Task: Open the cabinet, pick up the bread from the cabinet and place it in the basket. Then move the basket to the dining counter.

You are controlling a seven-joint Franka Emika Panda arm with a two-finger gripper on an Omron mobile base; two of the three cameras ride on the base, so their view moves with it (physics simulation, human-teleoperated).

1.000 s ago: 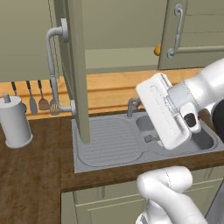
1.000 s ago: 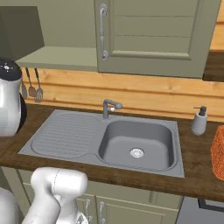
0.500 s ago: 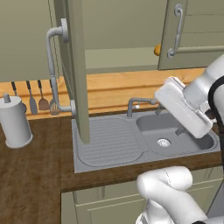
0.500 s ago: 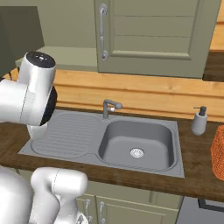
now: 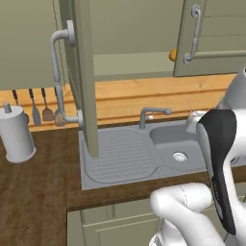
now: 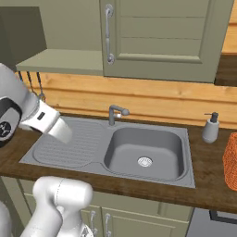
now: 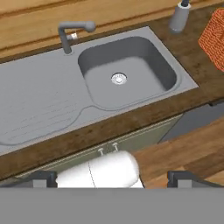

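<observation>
The cabinet hangs over the sink; its left door stands swung out edge-on, and its right door is closed. The bread, a small orange-brown lump, sits on the cabinet shelf and peeks past the closed door's edge. At the right end of the worktop stands the orange wicker basket. My gripper is open with nothing between its fingertips; it looks down on the sink from above the worktop's front edge. The dining counter is out of view.
A steel sink with a tap is set into the dark wood worktop. A soap dispenser stands between the sink and the basket. A white canister and hanging utensils sit at the left.
My arm has swung right and down, away from the open cabinet door and over the sink. The cabinet doors, bread and basket have not moved.
</observation>
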